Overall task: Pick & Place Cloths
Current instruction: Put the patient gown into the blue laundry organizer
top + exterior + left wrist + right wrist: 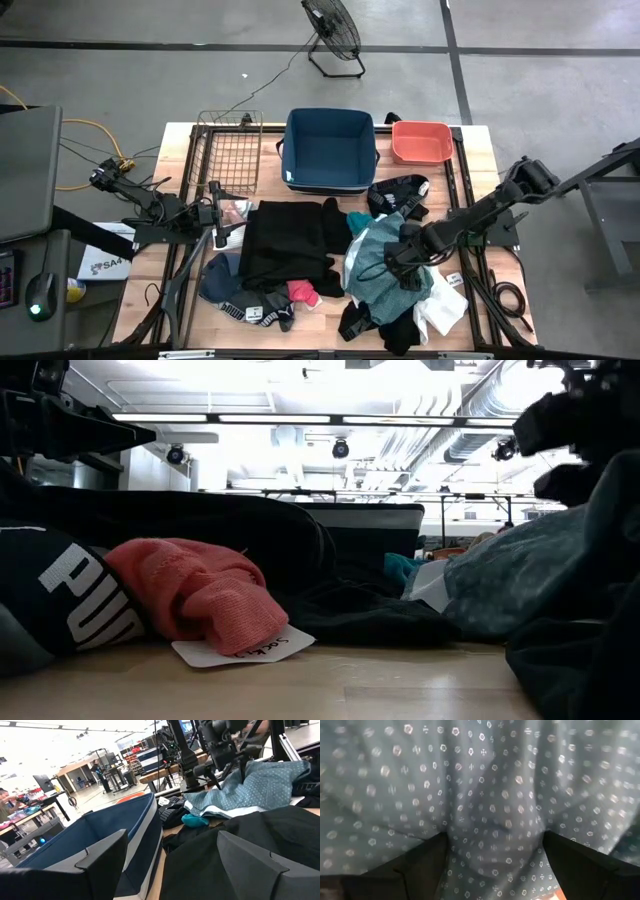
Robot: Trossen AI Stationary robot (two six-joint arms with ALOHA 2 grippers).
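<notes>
Right wrist view shows our right gripper spread wide, holding nothing, above the dotted grey cloth piled on the table; closing now, we risk pinching several layers together.

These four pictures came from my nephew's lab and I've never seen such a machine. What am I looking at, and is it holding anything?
It is a robot with two dark arms at a wooden table, each ending in a two-fingered pincer. One camera looks down from above, one sits at table-top height, and one rides on each wrist. A heap of cloths lies on the table: a big black garment, a grey-teal dotted cloth, a pink piece. Behind them stand a blue fabric bin, a coral tub and a wire basket. The right pincer is open right over the dotted cloth, gripping nothing. The left pincer waits open beside the bin.
</notes>
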